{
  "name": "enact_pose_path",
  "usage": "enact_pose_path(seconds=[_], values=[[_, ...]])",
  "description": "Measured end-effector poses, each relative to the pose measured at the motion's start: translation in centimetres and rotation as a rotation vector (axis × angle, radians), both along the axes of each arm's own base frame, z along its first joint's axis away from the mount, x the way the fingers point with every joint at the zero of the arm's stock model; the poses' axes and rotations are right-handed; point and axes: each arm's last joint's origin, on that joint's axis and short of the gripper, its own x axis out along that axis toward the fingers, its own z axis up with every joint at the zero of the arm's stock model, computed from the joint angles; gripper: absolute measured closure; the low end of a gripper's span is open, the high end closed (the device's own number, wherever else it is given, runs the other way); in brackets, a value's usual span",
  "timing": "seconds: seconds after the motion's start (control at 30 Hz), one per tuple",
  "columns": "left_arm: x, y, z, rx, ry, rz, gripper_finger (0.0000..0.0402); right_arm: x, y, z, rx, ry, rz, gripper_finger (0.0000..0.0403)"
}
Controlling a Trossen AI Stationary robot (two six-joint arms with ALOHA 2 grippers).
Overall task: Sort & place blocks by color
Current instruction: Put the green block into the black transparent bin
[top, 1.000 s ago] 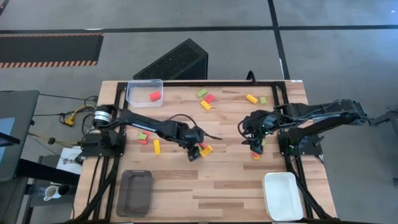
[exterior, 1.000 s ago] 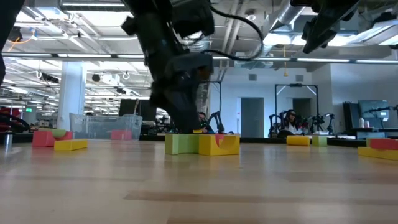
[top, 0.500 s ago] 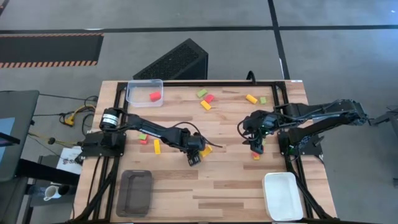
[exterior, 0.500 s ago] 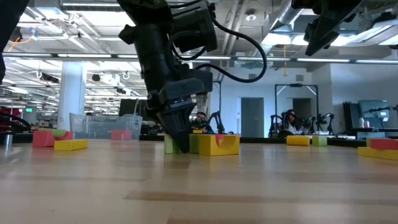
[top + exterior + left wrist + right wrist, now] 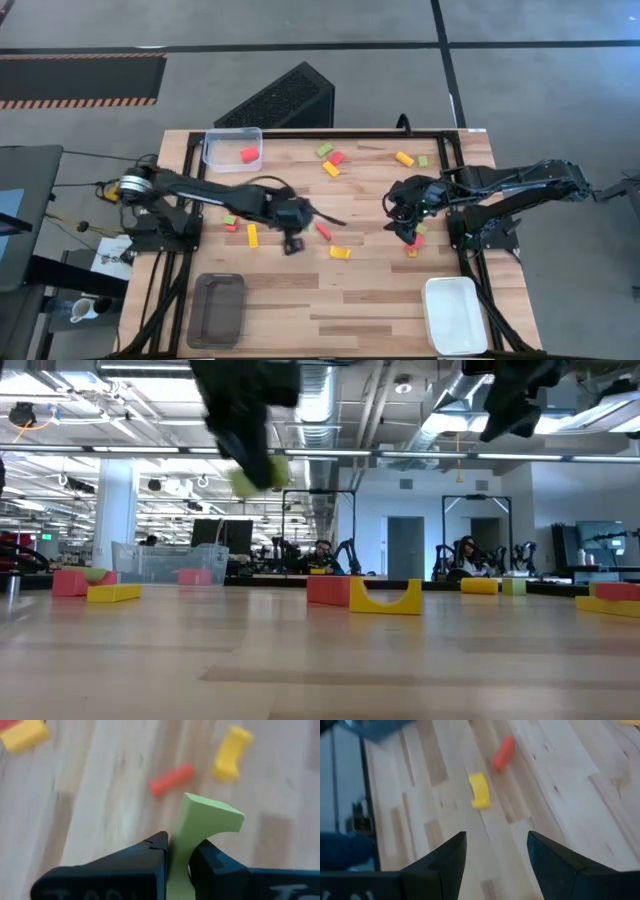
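My left gripper is shut on a light green arch block and hangs well above the table. Below it, a red block and a yellow arch lie flat on the wood. My right gripper stands open near the right side, above a red block, an orange one and a green one. The right wrist view shows nothing between its fingers. My left gripper pinches the green arch block between its two fingers, one in its hollow and the other on its flat back, at its thin middle. One end of the arch sticks out past the fingertips. The block is lifted clear of the table.
A clear tray with one red block stands at the far left. A dark grey tray lies near left and a white tray near right. More blocks lie at the far middle, far right and left.
My left gripper has shut on the green arch block and lifted it clear of the table, going up and toward the table's left edge. The yellow arch that lay beside it has been nudged a little toward the near edge. The red block stays.
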Motion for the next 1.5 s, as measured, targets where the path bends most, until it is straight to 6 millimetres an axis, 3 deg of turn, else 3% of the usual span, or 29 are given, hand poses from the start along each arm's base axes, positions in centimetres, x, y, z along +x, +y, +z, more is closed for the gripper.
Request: enact_pose_path(seconds=[0.17, 0.4, 0.53, 0.7, 1.0, 1.33, 1.5], values=[[-5.2, -2.0, 3.4, -0.118, 0.093, -0.017, 0.0381, 0.8, 0.0, 0.7, 0.032, -0.102, -0.07, 0.0173], [-12.1, -7.1, 7.1, -0.165, 0.014, 0.04, 0.0381, 1.6, 1.3, 1.9, 0.087, -0.255, -0.059, 0.0173], [-15.4, -10.5, 6.5, -0.21, -0.013, 0.077, 0.0381, 2.0, 2.4, 2.3, 0.105, -0.323, -0.136, 0.0173], [-18.6, -14.4, 3.3, -0.253, 0.01, 0.119, 0.0381, 3.9, 4.4, 1.9, 0.138, -0.386, -0.149, 0.0173], [-19.5, -19.0, -3.1, -0.32, 0.052, 0.13, 0.0381, 8.0, 7.3, -2.3, 0.204, -0.299, -0.144, 0.0173], [-18.0, -20.5, -7.7, -0.22, 0.3, 0.102, 0.0381, 9.9, 8.2, -5.8, 0.227, -0.177, -0.087, 0.0173], [-16.8, -20.5, -8.4, -0.253, 0.34, 0.077, 0.0369, 9.9, 8.3, -6.1, 0.221, -0.148, -0.041, 0.0173]])
